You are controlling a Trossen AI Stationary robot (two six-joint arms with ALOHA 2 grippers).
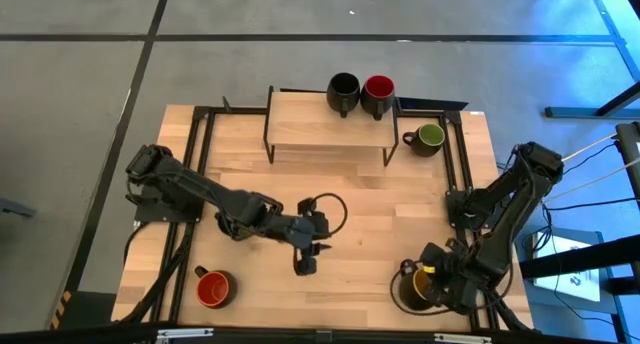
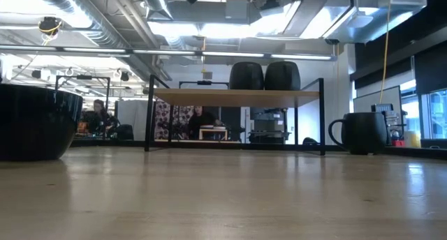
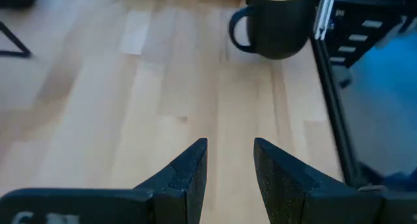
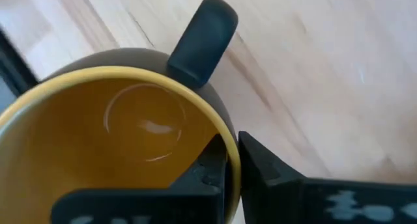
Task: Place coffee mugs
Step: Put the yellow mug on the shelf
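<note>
A dark mug with a yellow inside (image 1: 410, 290) is near the table's near right corner, with my right gripper (image 1: 427, 275) shut on it. Out over the middle of the table my left gripper (image 1: 307, 260) is open and empty, and its wrist view shows the yellow mug (image 3: 277, 22) ahead. A black mug (image 1: 343, 92) and a red-lined mug (image 1: 378, 94) stand on the shelf (image 1: 325, 124). A green-lined mug (image 1: 428, 138) stands on the table to the shelf's right. Another red-lined mug (image 1: 213, 287) sits near the near left corner. My right gripper holds the yellow mug's wall at the rim (image 4: 229, 160), a little beside the handle (image 4: 203, 42). One finger (image 4: 205, 175) is inside the mug and the other (image 4: 264, 168) is outside. The fingers come from above, pointing steeply down. The mug hangs upright with its base just off the table.
Black frame rails (image 1: 455, 154) run along the table's left and right sides and around the shelf. The shelf stands on thin black legs (image 2: 149, 114) at the far edge. Bare wood lies between the two arms.
</note>
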